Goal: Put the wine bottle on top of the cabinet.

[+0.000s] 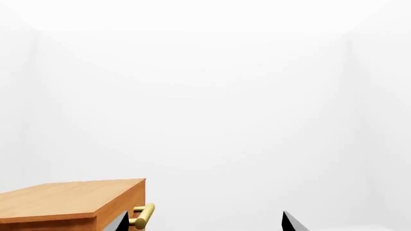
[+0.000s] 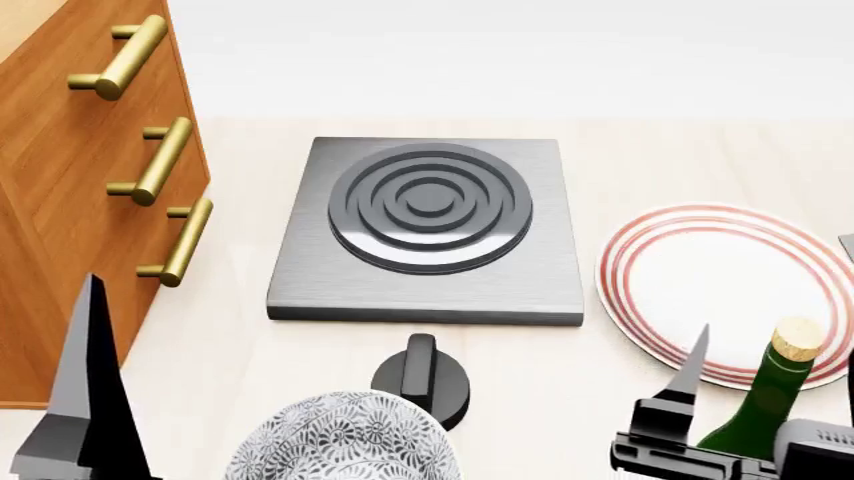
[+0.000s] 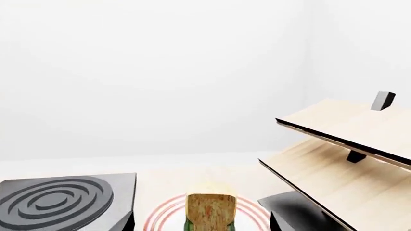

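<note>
Right tool (image 2: 767, 400) straddling the bottle (image 2: 761, 405) — one dark finger (image 2: 690, 370) stands beside the green neck, and the cork (image 3: 210, 208) shows between the tips in the right wrist view. Whether the jaws press the glass cannot be told. Left tool (image 2: 80, 400) hangs released, empty, beside the cabinet (image 2: 67, 200). The bottle stands on the counter (image 2: 240, 360), before the plate (image 2: 707, 280). Judged handling: rigid, smooth glass — likely heavy, slippery, breakable; best held low on the neck or shoulder.

Both grippers have black, flat, pointed fingers with grey-lit faces. The right gripper (image 2: 767, 400) carries a blocky black body below its fingers. The left gripper (image 2: 87, 400) shows one tall tapered blade.
</note>
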